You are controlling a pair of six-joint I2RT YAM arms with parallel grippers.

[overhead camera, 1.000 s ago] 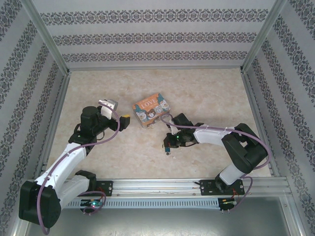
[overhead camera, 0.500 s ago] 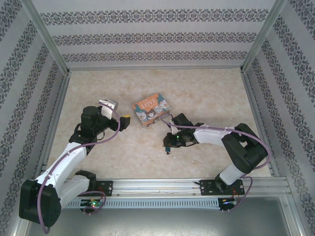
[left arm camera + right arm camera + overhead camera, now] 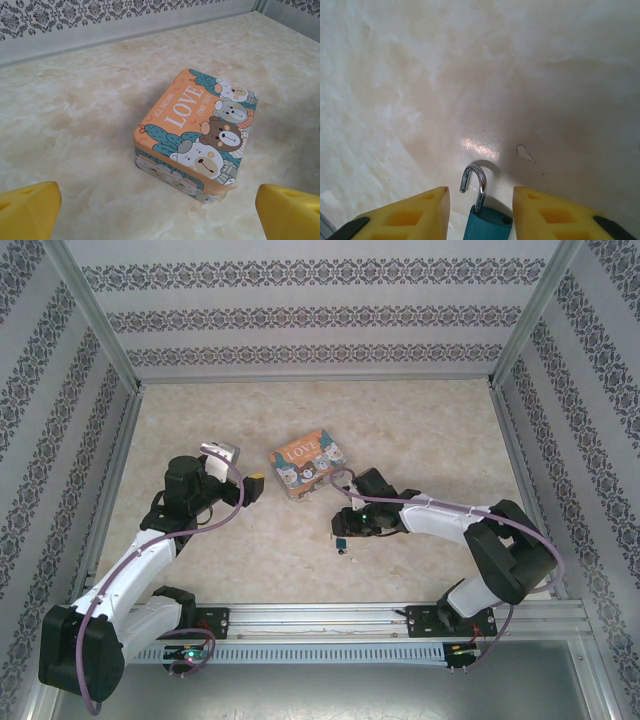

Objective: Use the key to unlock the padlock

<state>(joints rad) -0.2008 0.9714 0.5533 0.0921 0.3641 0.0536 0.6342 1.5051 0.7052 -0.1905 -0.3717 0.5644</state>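
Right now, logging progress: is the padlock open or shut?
Open: the padlock has one shackle leg free, outside its teal body.

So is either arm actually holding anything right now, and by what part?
Nothing seems held. The right end effector straddles the padlock with a gap beside it; the left end effector is open.

Worktop [image 3: 420,430]: cream, marbled with beige veining.
Walls [image 3: 300,315]: white, with bands of dark grey damask.
Tin [image 3: 192,132]: orange lid, white "LOVE" lettering, teal cacti, cartoon bears toward 4 o'clock.
Padlock [image 3: 487,223]: teal body, silvery shackle.
Left pincer [image 3: 159,200] and right pincer [image 3: 479,200]: plain yellow fingers.
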